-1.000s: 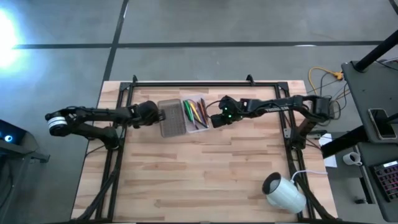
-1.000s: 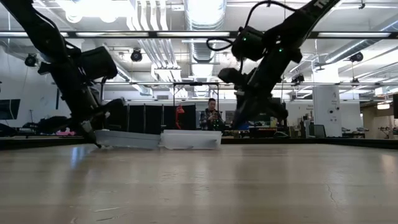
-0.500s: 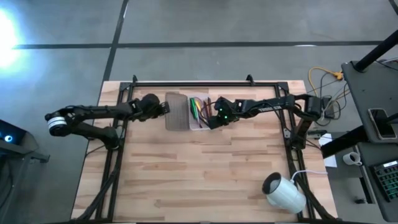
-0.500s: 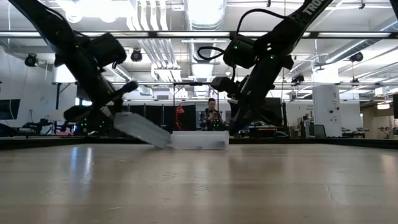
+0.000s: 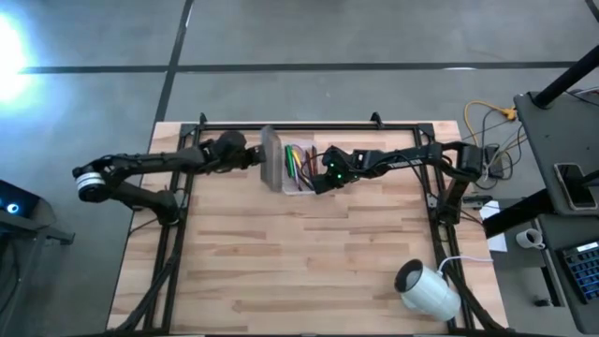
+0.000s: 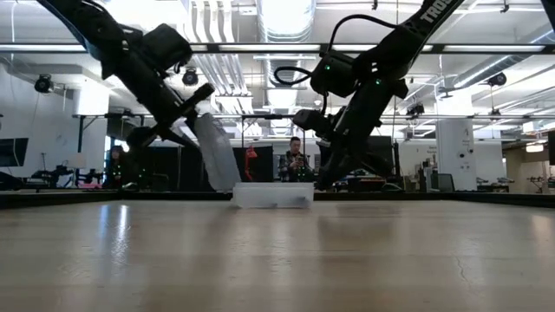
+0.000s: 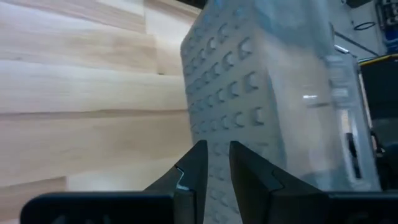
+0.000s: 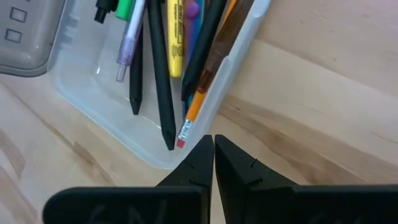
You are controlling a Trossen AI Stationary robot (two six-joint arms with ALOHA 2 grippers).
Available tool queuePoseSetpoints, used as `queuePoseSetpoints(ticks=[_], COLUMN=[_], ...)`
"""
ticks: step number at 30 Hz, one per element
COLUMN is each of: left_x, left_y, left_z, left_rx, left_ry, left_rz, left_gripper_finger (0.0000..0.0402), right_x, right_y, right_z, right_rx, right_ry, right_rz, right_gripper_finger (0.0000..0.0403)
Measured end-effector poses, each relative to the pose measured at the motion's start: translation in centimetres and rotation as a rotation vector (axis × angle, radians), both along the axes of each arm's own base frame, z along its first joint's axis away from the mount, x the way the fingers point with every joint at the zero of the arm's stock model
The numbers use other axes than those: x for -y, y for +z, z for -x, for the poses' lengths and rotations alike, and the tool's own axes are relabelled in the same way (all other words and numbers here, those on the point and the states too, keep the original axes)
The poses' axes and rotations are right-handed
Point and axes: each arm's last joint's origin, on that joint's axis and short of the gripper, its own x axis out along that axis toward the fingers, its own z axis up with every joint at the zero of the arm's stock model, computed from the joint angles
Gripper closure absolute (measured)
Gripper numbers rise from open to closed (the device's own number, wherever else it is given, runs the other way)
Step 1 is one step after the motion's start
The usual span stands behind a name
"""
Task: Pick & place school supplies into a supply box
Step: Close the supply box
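- Grey textured rectangular lid (image 5: 272, 159), flat a second ago, now stands tilted, pinched edgewise in your left gripper (image 7: 215, 163).
- Clear plastic tray (image 8: 155, 146) of pens (image 8: 160, 74) lies just ahead of your shut, empty right gripper (image 8: 213, 151).

The lid (image 5: 272, 158) is grey with a pattern of raised studs. The tray (image 8: 112, 118) is clear, holding yellow (image 8: 175, 37), green (image 8: 126, 9), orange (image 8: 198, 99) and black (image 8: 158, 74) pens and pencils. The table (image 5: 309, 262) is pale planked wood. The roll (image 5: 428, 289) is white.
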Motion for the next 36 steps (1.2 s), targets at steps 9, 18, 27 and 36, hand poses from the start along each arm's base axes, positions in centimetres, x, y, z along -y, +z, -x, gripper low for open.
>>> queuePoseSetpoints(ticks=[9, 18, 27, 36], left_x=[-0.5, -0.9, -2.0, -1.5], left_y=[-1.3, 0.1, 0.3, -3.3], left_z=[-3.4, -8.9, -12.6, -12.7], left_rx=[0.008, 0.018, -0.026, -0.070], left_ry=[-0.082, -0.232, -0.319, -0.383], left_rz=[0.035, -0.034, -0.064, 0.058], left_gripper_finger=[0.0350, 0.0350, 0.0350, 0.0350], right_x=[-0.3, -2.7, -6.3, -5.8], right_y=[0.1, 0.1, 1.7, 5.4], right_z=[-0.2, -0.8, 1.4, 2.8], right_rx=[0.020, 0.013, -0.183, -0.084], right_ry=[0.024, 0.123, 0.141, 0.041], right_rz=[0.001, -0.006, 0.103, 0.163], right_gripper_finger=[0.0394, 0.0394, 0.0394, 0.0394])
